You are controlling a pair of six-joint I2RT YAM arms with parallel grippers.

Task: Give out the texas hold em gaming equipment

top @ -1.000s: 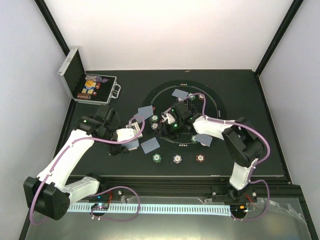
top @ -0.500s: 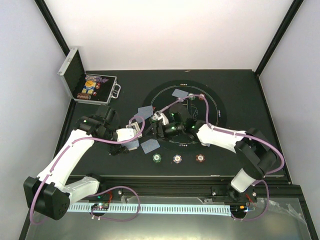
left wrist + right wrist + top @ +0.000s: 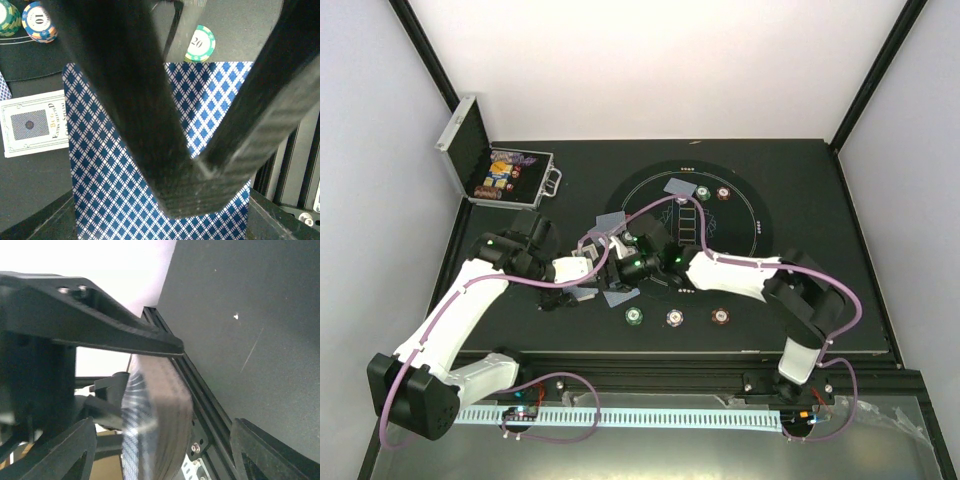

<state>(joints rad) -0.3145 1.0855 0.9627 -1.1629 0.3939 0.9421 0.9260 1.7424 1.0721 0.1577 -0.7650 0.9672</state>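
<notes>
Left wrist view: my left gripper (image 3: 200, 170) is clamped on the blue-backed deck (image 3: 115, 165), held at nine o'clock of the tabletop (image 3: 820, 200) centre. My right gripper (image 3: 623, 272), jaws apart, sits at the deck's three o'clock. I should pinch one card only and draw it off squarely.

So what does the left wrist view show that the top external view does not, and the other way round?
Only the left wrist view: the diamond pattern on the blue-backed cards, a readable 20 on a green chip, and the print on a white printed card lying beside them.
Only the top external view: the open silver case, the right gripper close to the cards, and a row of three chips near the front edge.
Both: the left gripper, shut on those cards.
</notes>
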